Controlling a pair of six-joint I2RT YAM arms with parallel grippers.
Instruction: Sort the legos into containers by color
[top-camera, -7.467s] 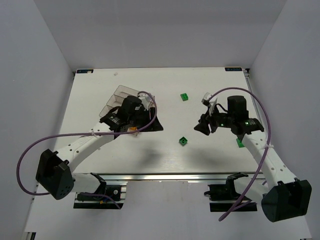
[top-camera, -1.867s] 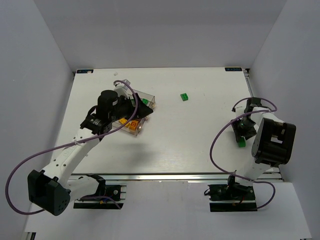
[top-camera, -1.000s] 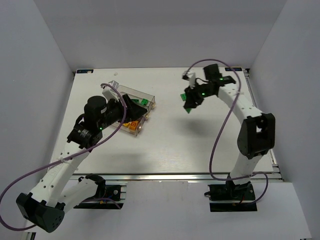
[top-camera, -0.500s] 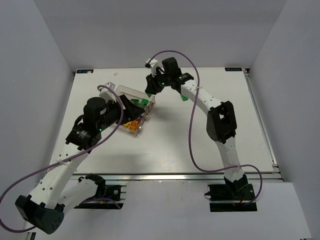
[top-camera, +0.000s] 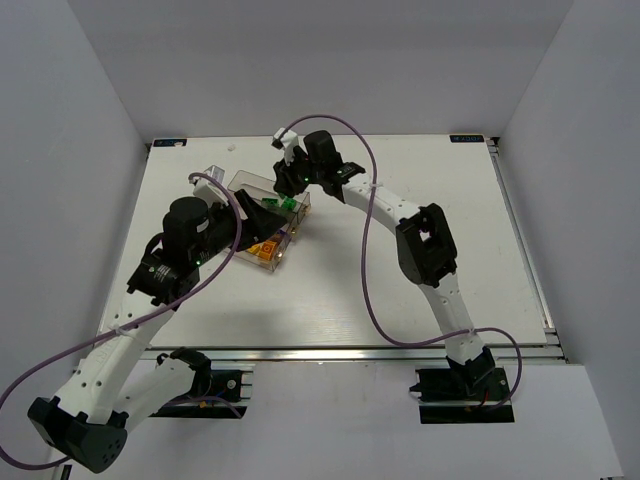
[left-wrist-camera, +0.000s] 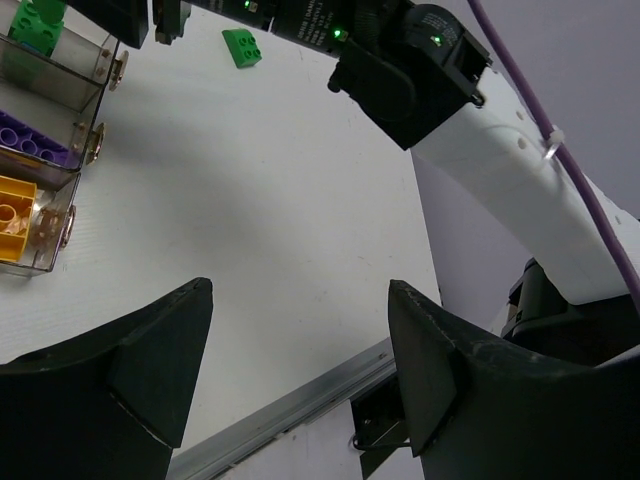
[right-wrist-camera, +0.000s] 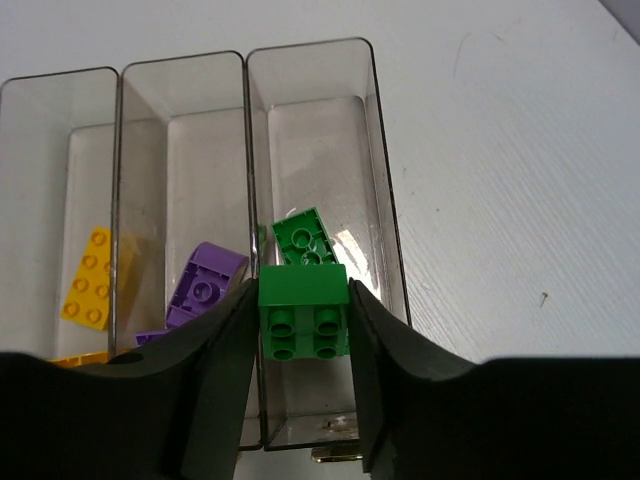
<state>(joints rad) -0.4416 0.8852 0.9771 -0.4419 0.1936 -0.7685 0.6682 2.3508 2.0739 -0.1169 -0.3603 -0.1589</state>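
Observation:
My right gripper (right-wrist-camera: 304, 345) is shut on a green lego (right-wrist-camera: 304, 310) and holds it over the near end of the right-hand bin of the clear containers (right-wrist-camera: 380, 150). That bin has another green lego (right-wrist-camera: 308, 238) lying in it. A purple lego (right-wrist-camera: 205, 285) lies in the middle bin and a yellow lego (right-wrist-camera: 88, 277) in the left one. From above, the right gripper (top-camera: 288, 182) hangs over the containers (top-camera: 246, 184). My left gripper (left-wrist-camera: 300, 340) is open over bare table beside the containers (left-wrist-camera: 90, 75). One more green lego (left-wrist-camera: 241, 47) lies loose on the table.
The right arm (top-camera: 375, 200) stretches across the back middle of the table, and its wrist (left-wrist-camera: 400, 70) looms in the left wrist view. The left arm (top-camera: 165, 270) lies along the left side. The table's front rail (left-wrist-camera: 290, 410) is well away from the left fingers.
The right arm has swung left from the right side of the table to a spot over the containers. The left arm has risen and shifted a little.

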